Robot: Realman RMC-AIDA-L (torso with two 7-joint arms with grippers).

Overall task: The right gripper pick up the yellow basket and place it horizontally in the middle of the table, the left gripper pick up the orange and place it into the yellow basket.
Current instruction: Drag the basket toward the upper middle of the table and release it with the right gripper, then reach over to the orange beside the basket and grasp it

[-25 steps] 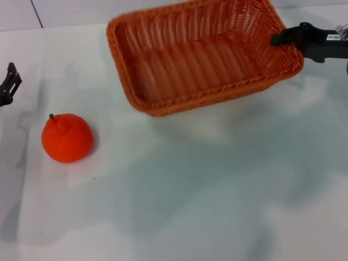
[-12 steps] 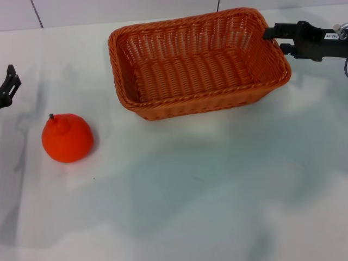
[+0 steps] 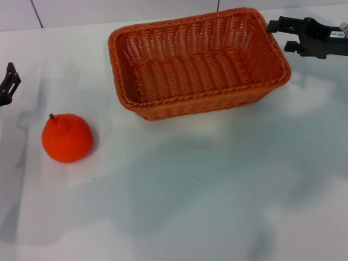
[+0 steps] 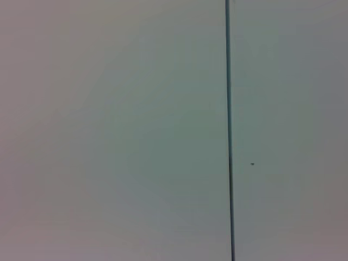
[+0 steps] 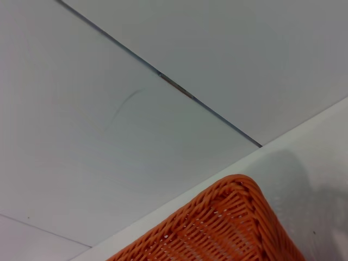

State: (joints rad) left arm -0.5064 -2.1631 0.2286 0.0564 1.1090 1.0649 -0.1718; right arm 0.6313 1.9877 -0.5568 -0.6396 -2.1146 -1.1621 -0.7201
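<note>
My right tool [image 3: 278, 36] hangs spread apart just off the far right corner of the basket [image 3: 198, 62], which sits flat on the desk [image 3: 217, 190], the orange [image 3: 67, 137] well left.

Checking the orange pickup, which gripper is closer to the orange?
Left. The left gripper sits at the table's left edge near the orange; the right gripper is beyond the basket.

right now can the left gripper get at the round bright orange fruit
Probably yes. The left gripper sits at the table's left edge, with only bare white table between it and the round bright orange fruit, whose top is uncovered.
</note>
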